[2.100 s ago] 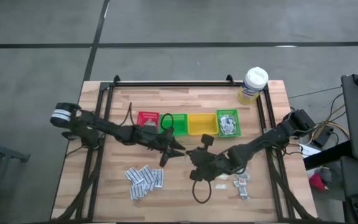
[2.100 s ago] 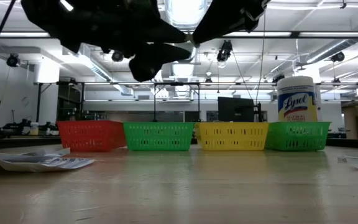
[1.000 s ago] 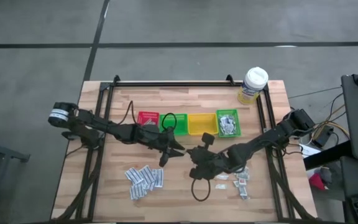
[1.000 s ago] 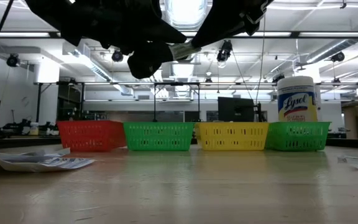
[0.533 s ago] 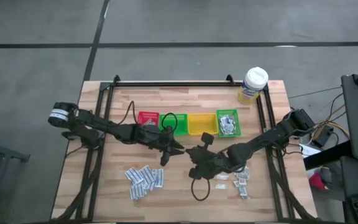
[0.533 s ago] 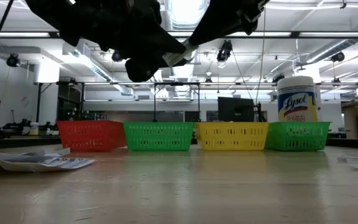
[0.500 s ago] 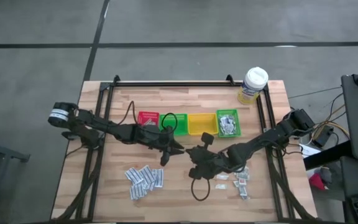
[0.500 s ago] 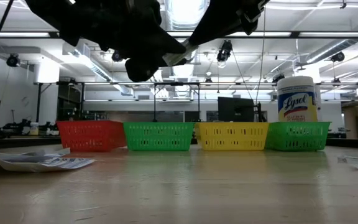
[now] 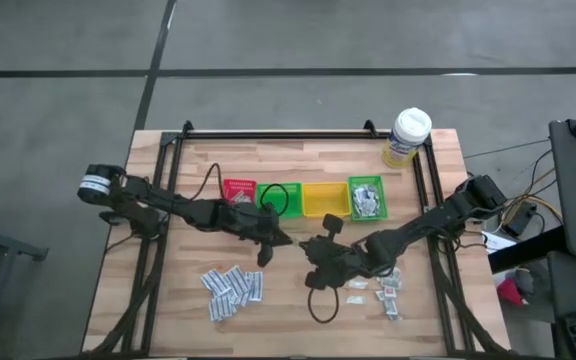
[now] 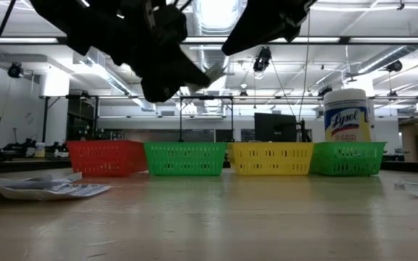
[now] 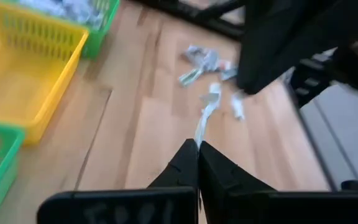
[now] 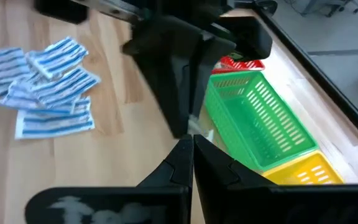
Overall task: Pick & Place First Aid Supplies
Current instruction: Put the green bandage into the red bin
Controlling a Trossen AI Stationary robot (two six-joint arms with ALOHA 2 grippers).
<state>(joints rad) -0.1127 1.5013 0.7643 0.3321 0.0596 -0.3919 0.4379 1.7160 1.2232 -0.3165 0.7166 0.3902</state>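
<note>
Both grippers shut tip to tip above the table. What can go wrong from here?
1. The left gripper pinches the thin pale sachet by one edge only; it may slip and land on the wooden table, short of the red plastic bin.
2. The right gripper is shut right beside it; if it also grips that sachet, pulling apart may tear it.

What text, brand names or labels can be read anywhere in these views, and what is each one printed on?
"Lysol": on the label of the yellow wipes tub with the white lid, read in the low view.
The smaller print under that brand name is too small to read.
The blue-striped sachets carry printing, too blurred to read.
Nothing else legible shows, on bins or arms.
</note>
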